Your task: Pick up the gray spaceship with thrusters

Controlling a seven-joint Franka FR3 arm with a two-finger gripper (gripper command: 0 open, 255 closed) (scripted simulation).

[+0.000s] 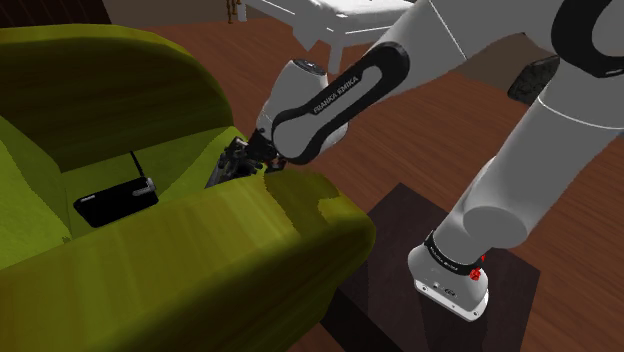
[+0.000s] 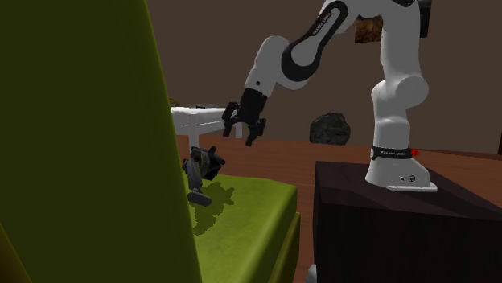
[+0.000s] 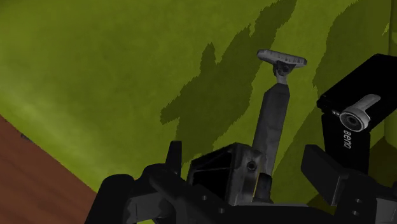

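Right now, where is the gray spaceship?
In the second exterior view the gray spaceship sits on the green sofa seat, just below and to that view's left of the open hand, not touching it.

You see the white arm rise from its dark stand and bend down toward the green armchair. The pincer hangs with fingers apart just above the gray spaceship, which lies on the seat beside the tall backrest.
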